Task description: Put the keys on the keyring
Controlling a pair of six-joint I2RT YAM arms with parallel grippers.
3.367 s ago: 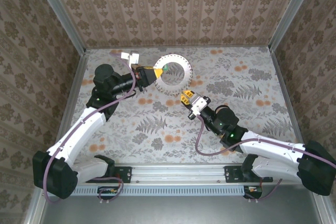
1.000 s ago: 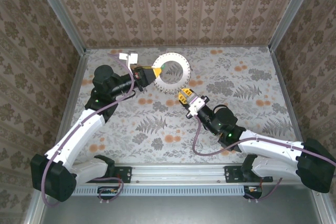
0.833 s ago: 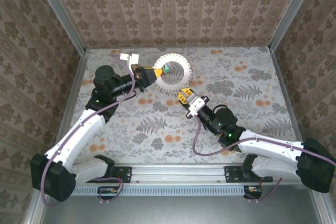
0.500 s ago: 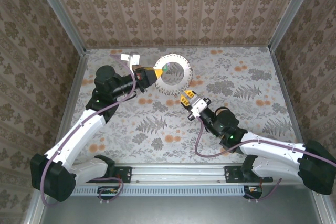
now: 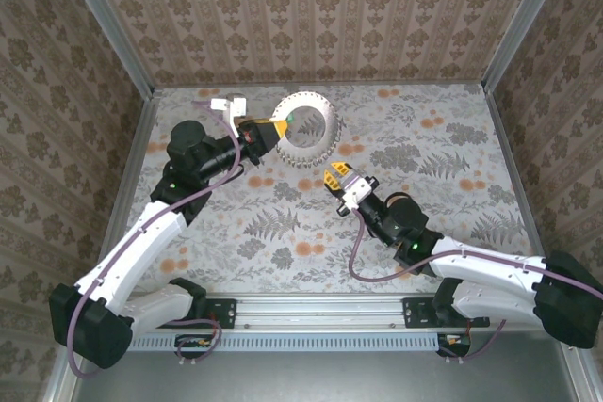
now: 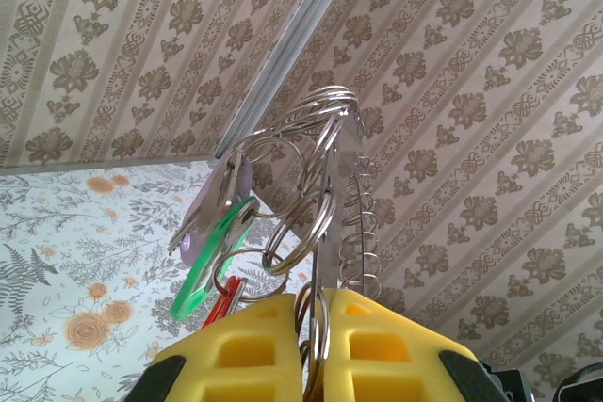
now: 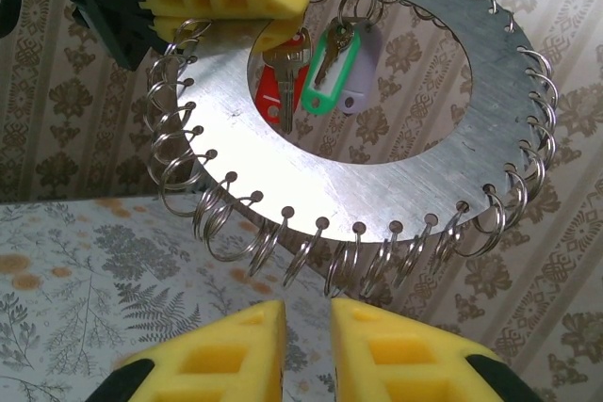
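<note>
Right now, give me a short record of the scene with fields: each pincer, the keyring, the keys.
left pincer: shut on the keyring's edge
right pincer: jaws slightly apart, empty, near the keyring's lower edge
keyring: flat metal ring rimmed with small wire loops, held upright above the table
keys: red-tagged key, green-tagged key and lilac tag, hanging together in the ring's opening

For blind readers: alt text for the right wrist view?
The left gripper holds the keyring, a flat silvery disc edged with wire loops, upright. Red, green and pale keys hang in its hole; the right gripper sits below, slightly open.
</note>
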